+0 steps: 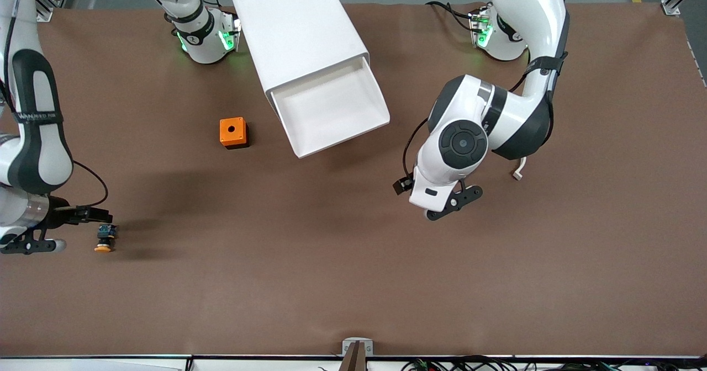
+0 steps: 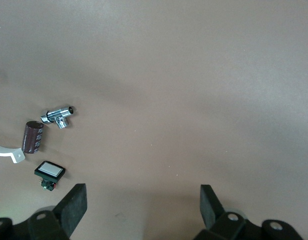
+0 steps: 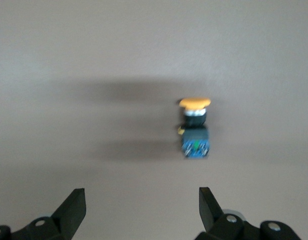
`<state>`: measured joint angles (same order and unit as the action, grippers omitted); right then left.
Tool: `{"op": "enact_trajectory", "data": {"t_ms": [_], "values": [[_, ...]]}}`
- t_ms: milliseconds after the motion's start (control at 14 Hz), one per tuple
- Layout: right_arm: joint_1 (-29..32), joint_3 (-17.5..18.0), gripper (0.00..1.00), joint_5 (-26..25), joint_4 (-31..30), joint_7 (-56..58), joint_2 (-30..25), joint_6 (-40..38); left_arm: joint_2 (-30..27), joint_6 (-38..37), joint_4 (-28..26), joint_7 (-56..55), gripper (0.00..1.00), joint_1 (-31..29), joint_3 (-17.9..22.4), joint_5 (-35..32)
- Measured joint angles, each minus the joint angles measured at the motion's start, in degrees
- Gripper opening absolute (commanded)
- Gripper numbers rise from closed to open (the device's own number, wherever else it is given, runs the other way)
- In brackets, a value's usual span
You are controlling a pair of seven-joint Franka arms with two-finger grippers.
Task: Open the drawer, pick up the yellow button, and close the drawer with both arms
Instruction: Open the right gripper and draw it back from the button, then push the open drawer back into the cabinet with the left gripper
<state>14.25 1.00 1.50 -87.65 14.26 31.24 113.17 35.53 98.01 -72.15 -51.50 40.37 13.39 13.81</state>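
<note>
The wide shallow white tray drawer, uppermost in the white boxy cabinet, stands pulled out in the upper centre of the front view, its tray showing bare white inside. The orange cube with a round hole sits on the brown table beside the drawer, toward the right arm's end.

The tiny push button with an orange mushroom cap and black-blue body lies on its side on the table at the lower left of the front view, well apart from the cabinet and nearer the front camera than the cube. In the right wrist view the button lies free on the surface, touched by nothing.

The right gripper hangs just beside the button at the frame's left edge; its fingers are spread apart and hold nothing.

The left gripper hangs over bare table at centre right of the front view, fingers spread wide, empty. Its wrist view shows a dark brown cylinder, a small chrome fitting and a small black piece with a white face lying near one another on the table.
</note>
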Motion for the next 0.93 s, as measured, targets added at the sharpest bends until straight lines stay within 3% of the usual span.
{"op": "enact_trajectory", "data": {"t_ms": [498,926], "values": [[-3.8,0.0,1.00,0.0,0.0,-12.3,-12.8,-15.7,0.0,0.0,0.0,0.0,0.99,0.3,-0.1,0.0],[-7.9,0.2,1.00,0.0,-0.2,-17.4,-21.0,-20.7,0.2,2.3,-0.5,4.2,0.99,0.5,-0.3,0.0]]}}
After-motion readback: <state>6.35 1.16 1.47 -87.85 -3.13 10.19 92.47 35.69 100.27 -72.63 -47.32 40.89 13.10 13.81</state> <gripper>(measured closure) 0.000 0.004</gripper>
